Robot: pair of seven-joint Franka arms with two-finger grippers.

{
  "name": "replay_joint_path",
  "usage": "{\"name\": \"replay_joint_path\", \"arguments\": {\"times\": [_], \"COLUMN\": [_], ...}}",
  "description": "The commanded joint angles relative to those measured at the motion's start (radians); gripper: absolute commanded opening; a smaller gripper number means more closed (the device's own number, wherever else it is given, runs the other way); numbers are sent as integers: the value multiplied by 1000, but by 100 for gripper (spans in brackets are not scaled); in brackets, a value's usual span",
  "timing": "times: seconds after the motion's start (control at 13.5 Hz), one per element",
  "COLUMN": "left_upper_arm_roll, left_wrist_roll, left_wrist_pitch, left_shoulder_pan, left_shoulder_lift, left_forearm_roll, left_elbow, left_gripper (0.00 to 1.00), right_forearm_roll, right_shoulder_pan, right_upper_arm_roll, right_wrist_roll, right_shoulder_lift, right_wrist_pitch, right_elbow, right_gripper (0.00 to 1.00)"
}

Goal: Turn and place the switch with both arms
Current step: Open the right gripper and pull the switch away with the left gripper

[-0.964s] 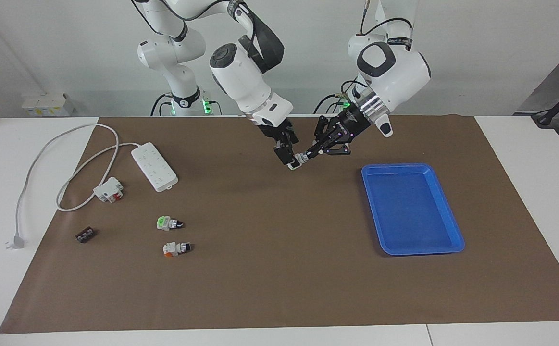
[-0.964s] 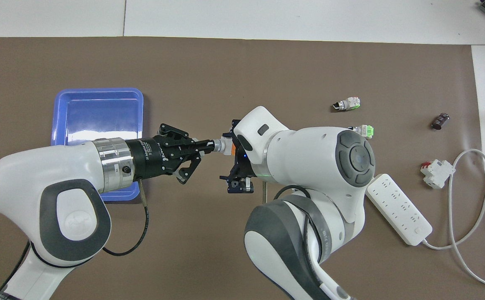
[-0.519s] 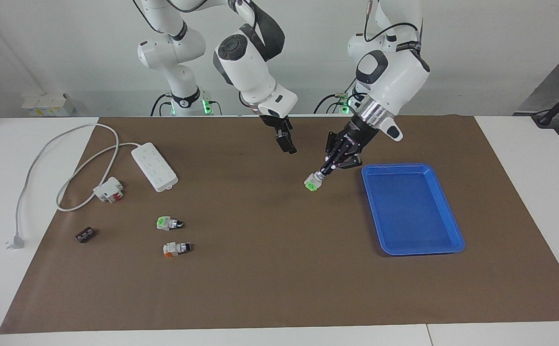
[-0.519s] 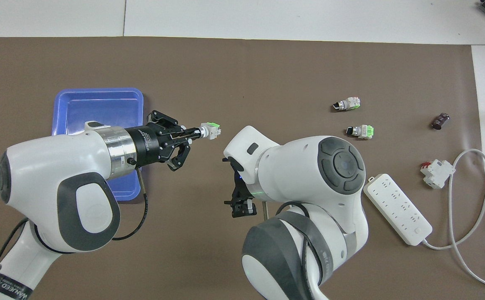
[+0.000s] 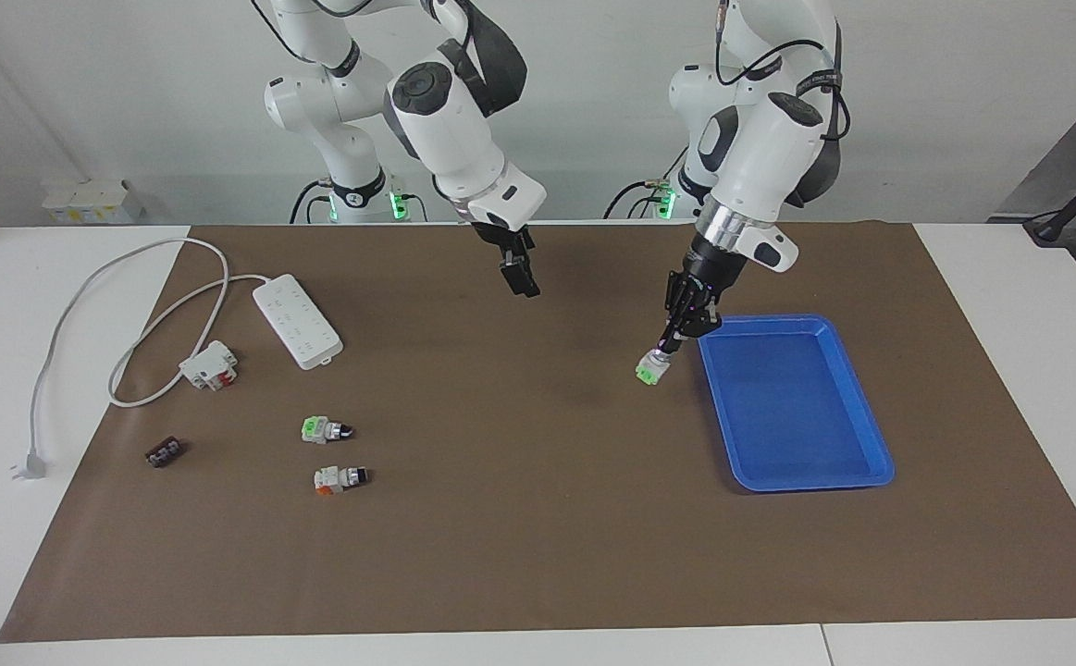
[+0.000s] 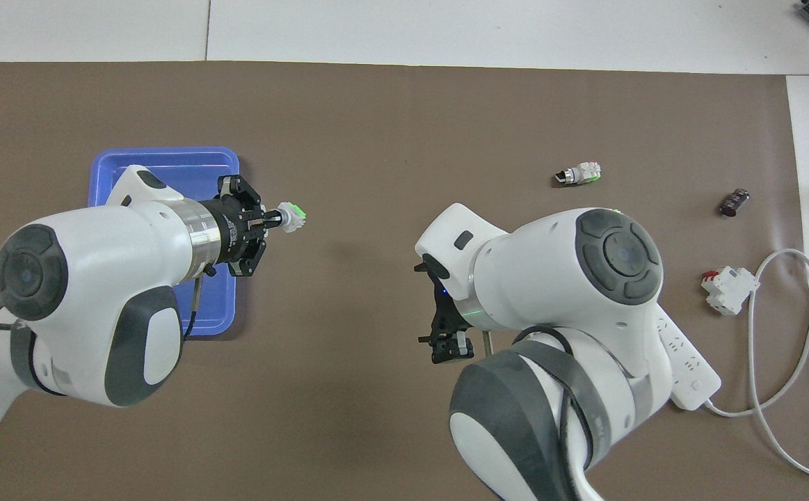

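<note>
The brown mat (image 5: 538, 555) covers most of the table, and the blue tray (image 5: 857, 388) lies on it toward the left arm's end, with nothing in it. A second ago both grippers met at the switch (image 5: 651, 371) above the middle of the mat; now only the left gripper (image 5: 676, 340) has it, fingers pinching the knob end, the green block hanging down over the mat just beside the tray's rim. So the turning and the handover look finished, and only the placing remains, I think. The right gripper (image 5: 521, 277) has let go and pulled back over the mat near the robots, its fingers spread, and it is still moving away. The power strip (image 5: 297, 320) and two similar switches, the green one (image 5: 325, 429) and the white one (image 5: 340, 478), lie toward the right arm's end
</note>
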Motion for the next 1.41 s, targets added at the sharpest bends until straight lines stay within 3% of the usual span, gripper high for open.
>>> {"name": "replay_joint_path", "arguments": {"times": [0.0, 0.22, 0.52, 0.96, 1.34], "left_upper_arm_roll": [0, 0, 0, 2, 2], "left_wrist_roll": [158, 417, 910, 1344, 1533], "left_wrist_pitch": [-98, -122, -146, -152, -149], "left_shoulder_pan": [54, 158, 286, 376, 453], "left_shoulder_lift": [-6, -11, -13, -19, -16], "left_forearm_roll": [109, 164, 164, 167, 167], "left_elbow": [12, 9, -6, -112, -137], "left_gripper": [0, 0, 0, 0, 0], "right_forearm_roll": [-26, -26, -30, -67, -98], "right_shoulder_pan": [-67, -104, -166, -232, -236], "right_upper_arm_roll": [8, 6, 3, 3, 1], "right_wrist_roll": [20, 21, 29, 280, 590], "right_shoulder_lift": [-49, -49, -48, -35, -43], "right_wrist_pitch": [-62, -50, -126, -150, -147], "right_elbow": [-16, -2, 30, 114, 153], "right_gripper": [100, 100, 100, 100, 100]}}
